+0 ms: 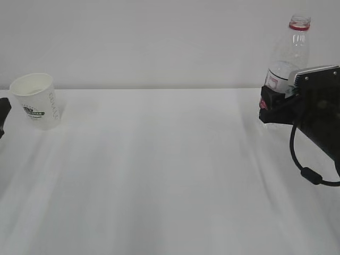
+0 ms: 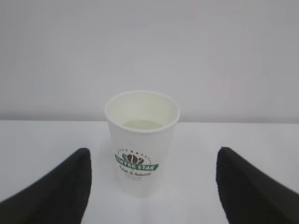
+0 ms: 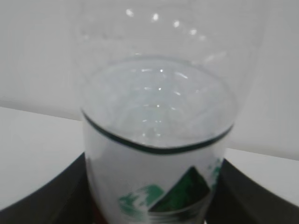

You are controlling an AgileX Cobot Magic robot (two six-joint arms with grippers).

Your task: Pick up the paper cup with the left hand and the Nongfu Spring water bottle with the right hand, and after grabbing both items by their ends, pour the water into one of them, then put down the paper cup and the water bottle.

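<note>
Exterior view: one bottle [image 1: 289, 58], its base hidden behind the right gripper [image 1: 271, 103] clamping it; one cup [image 1: 36, 101] stands free; left gripper [image 2: 152, 186] spread wide, mostly cut off.

I see bright, flat, near-shadowless light; small glints speckle the clear plastic water bottle [image 3: 159, 140], blurred just ahead of my right wrist camera.

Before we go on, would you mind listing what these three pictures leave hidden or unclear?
- Exterior view: the tall clear plastic bottle is covered low down by the right gripper.
- Exterior view: the left gripper is cut off by the left edge.
- Right wrist view: the bottle's neck and base run past the frame edges.
- Left wrist view: small lettering on the white paper cup is blurred.
</note>
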